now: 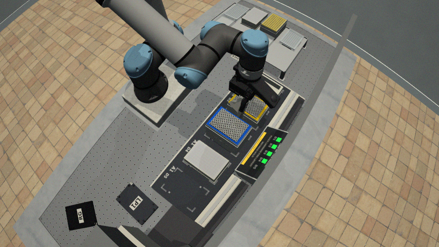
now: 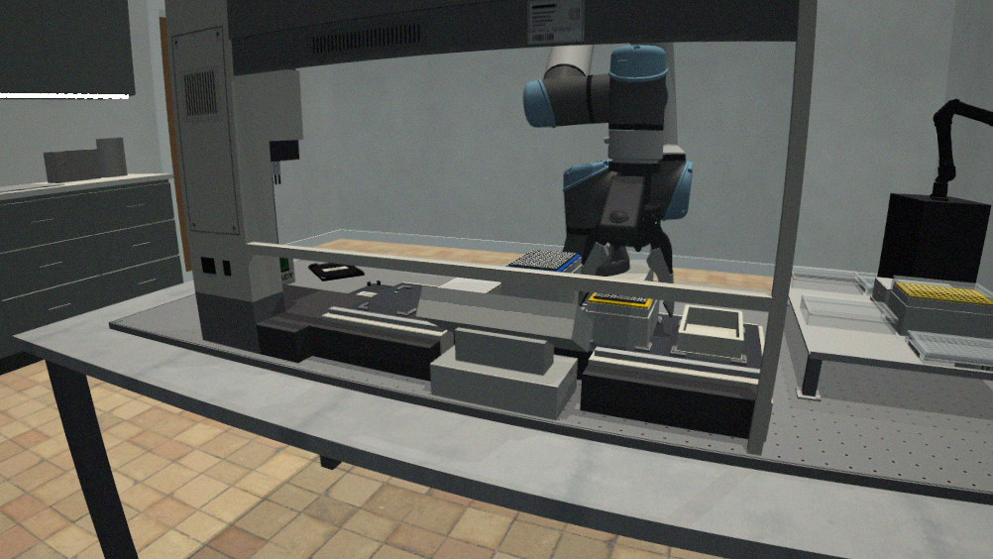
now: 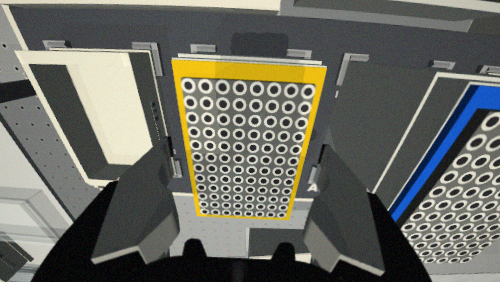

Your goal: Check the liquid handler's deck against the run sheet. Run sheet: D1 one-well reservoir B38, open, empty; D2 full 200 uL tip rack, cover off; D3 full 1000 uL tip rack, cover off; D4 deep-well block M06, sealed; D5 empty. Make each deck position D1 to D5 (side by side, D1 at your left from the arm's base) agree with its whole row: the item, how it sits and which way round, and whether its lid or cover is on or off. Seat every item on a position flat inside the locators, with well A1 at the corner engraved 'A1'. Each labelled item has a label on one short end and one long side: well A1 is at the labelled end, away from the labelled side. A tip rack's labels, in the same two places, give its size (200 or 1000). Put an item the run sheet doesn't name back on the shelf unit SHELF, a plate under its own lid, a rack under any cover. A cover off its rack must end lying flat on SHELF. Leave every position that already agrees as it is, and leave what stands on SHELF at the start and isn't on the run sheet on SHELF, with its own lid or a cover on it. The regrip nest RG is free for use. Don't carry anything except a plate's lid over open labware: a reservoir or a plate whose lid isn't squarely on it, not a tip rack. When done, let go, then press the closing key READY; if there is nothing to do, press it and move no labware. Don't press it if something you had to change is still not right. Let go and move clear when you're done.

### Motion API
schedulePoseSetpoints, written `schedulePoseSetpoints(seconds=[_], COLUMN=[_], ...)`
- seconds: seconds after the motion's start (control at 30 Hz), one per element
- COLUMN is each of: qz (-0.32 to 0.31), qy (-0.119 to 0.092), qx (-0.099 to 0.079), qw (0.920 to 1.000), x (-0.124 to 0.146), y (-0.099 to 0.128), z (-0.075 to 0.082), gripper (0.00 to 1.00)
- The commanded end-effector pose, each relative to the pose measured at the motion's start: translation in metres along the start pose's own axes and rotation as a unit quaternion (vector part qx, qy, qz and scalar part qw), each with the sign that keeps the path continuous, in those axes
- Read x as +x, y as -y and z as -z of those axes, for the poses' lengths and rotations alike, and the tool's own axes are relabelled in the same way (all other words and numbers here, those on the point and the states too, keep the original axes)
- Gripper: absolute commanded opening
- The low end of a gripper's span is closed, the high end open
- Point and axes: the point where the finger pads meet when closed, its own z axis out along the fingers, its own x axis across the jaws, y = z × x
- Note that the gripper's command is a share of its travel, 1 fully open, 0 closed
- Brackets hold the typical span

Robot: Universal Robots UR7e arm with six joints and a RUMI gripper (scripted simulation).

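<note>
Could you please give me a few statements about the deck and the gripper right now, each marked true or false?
1. The gripper is open, its fingers clear of the yellow rack. True.
2. The yellow rack has a cover on. False: its tips show.
3. The blue rack sits next to the yellow rack. True.
4. The reservoir holds liquid. False: it looks empty.
5. D5 holds a plate. False: nothing stands there.

Even soft light, faint shadows, sharp focus, top view edges bowed
</note>
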Motion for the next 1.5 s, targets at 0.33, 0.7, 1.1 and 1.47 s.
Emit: schedulePoseSetpoints(seconds=[0.33,0.7,1.1,1.47], qz=[0.0,0.0,0.0,0.0], qy=[0.0,0.0,0.0,0.0], qx=[0.001,0.001,0.001,0.001], qw=[1.0,1.0,1.0,1.0], x=[0.0,0.0,0.0,0.0], y=[0.0,0.0,0.0,0.0], z=[0.0,0.012,0.029,0.045], gripper=[0.82,0.82,0.82,0.82])
